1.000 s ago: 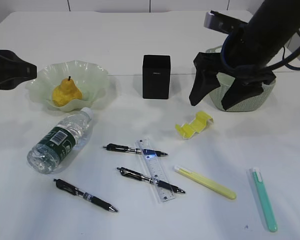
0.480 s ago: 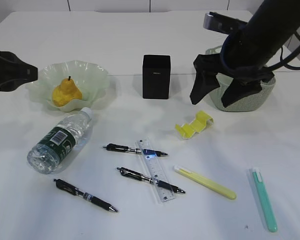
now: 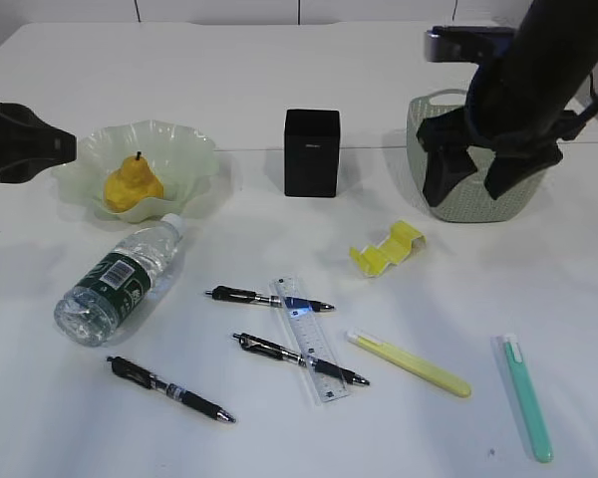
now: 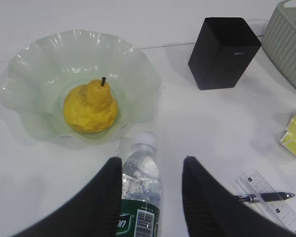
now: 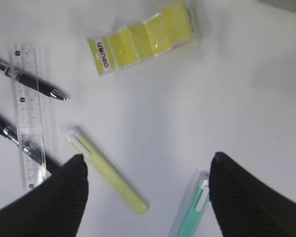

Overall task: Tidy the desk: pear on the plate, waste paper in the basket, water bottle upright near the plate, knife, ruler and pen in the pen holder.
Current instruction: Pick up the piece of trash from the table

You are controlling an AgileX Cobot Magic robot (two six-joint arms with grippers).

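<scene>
The pear [image 3: 132,185] sits in the ruffled green plate [image 3: 194,149]. The water bottle [image 3: 120,279] lies on its side in front of it. My left gripper [image 4: 153,163] hovers open high over the bottle's neck [image 4: 140,170], holding nothing. The black pen holder [image 3: 311,151] stands mid-desk. A yellow folded waste paper [image 3: 386,249] lies left of the basket [image 3: 424,124]. My right gripper [image 3: 473,184] hangs open and empty in front of the basket. The clear ruler [image 3: 309,339] lies among three black pens [image 3: 269,297], with a slim yellow knife [image 3: 409,363] to their right.
A slim teal cutter [image 3: 528,396] lies at the front right. In the right wrist view, the yellow knife [image 5: 108,170] and teal cutter [image 5: 190,217] lie below my right gripper [image 5: 148,160], the paper [image 5: 143,37] beyond. Bare white desk [image 3: 229,70] stretches behind.
My right gripper has moved right, from the basket's left side to its front, and its jaws narrowed a little. The left arm and all objects stayed put.
</scene>
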